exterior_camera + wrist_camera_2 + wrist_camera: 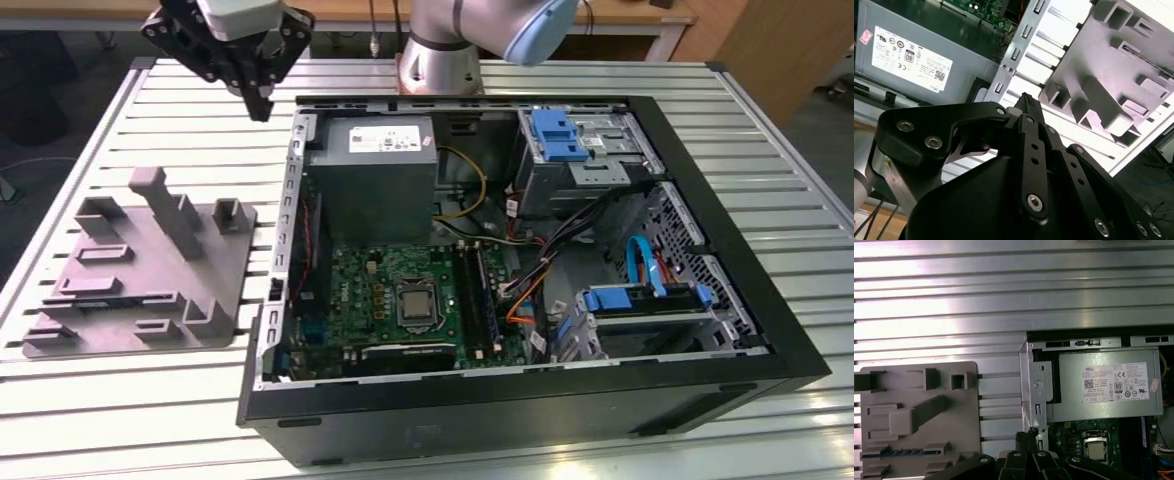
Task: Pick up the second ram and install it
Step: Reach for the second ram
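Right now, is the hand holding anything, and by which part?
Nothing is held. The hand is shut and empty, up beside the open case; the second ram lies in the grey holder.

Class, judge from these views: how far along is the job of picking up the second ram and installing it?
Done: nothing visible yet; the second ram is a blue strip resting in the grey fixture. In hand: nothing; the gripper hangs shut and empty above the gap between fixture and computer case. Left: pick-up and install.
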Motion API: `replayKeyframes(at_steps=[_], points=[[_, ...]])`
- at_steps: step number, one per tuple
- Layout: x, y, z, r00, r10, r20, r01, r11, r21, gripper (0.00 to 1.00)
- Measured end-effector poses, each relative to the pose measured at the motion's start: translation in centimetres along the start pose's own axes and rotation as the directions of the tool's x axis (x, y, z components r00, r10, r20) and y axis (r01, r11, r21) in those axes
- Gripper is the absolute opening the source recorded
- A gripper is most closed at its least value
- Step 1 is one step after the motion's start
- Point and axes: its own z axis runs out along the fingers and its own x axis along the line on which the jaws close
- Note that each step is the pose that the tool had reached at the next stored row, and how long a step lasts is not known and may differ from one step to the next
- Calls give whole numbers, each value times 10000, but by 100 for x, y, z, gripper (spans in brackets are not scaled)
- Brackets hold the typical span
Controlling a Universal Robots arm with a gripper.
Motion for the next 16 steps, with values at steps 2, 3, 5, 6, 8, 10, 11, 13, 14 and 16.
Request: replayKeyframes(at_steps=[2, 3, 5, 6, 8, 10, 11, 13, 14, 16], points=[[55, -3, -1, 10000, -1, 0, 1, 10000, 1, 10], [82, -5, -1, 10000, -2, -1, 2, 10000, 1, 10], [137, -8, 0, 10000, 0, -1, 0, 10000, 0, 10], [166, -9, 0, 10000, 1, 0, -1, 10000, 0, 10], [224, -12, 0, 10000, -1, 0, 1, 10000, 0, 10], [286, -15, 1, 10000, -2, 0, 2, 10000, 0, 10], [321, -16, 2, 10000, -1, 0, 1, 10000, 0, 10], [385, -18, 3, 10000, 0, -1, 0, 10000, 1, 10], [418, -20, 4, 10000, 0, -1, 0, 10000, 0, 10], [485, -21, 5, 10000, -2, -1, 2, 10000, 0, 10]])
